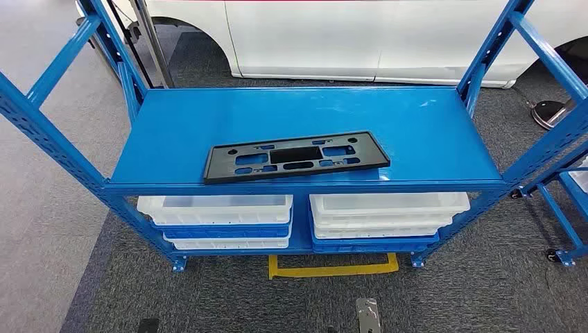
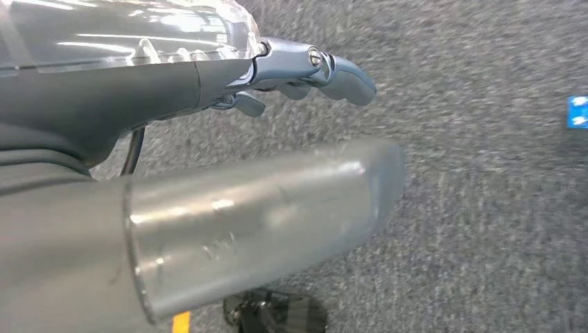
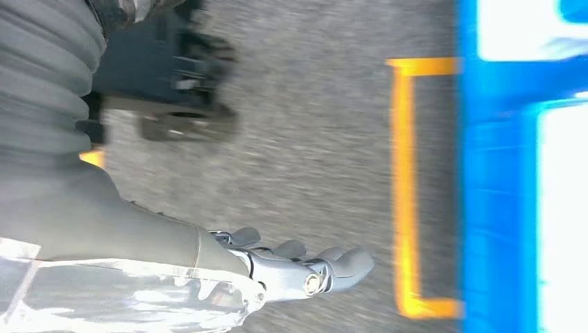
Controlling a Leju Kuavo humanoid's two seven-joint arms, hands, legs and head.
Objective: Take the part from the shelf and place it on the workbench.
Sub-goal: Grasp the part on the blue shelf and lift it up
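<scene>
Nearest to me, both arms are hanging down over the grey carpet, with nothing in either one. The left robot hand (image 2: 305, 73) is showing in the upper middle of its wrist picture, fingers lying fairly straight and apart from the thick thumb below, holding and touching nothing. The right robot hand (image 3: 305, 267) is sitting at the lower middle of its own picture, fingers loosely extended and likewise empty; beyond it the yellow floor marking (image 3: 405, 187) is running along in front of the blue frame.

Further off, in the head view, that same marking is lying at the lower centre, and above it stacked white and blue trays (image 1: 215, 222) are resting on the lower level of the blue shelf (image 1: 444, 139). The part (image 1: 297, 157) is lying flat on the top deck, at the centre of the frame and close to the front edge, slightly skewed. It is a thin black plate with several cut-outs; it looks to me light and stiff, probably plastic, smooth and a bit slippery on the painted deck. I'd guess the two short ends are offering the best hold. A white vehicle (image 1: 347, 35) is standing behind
</scene>
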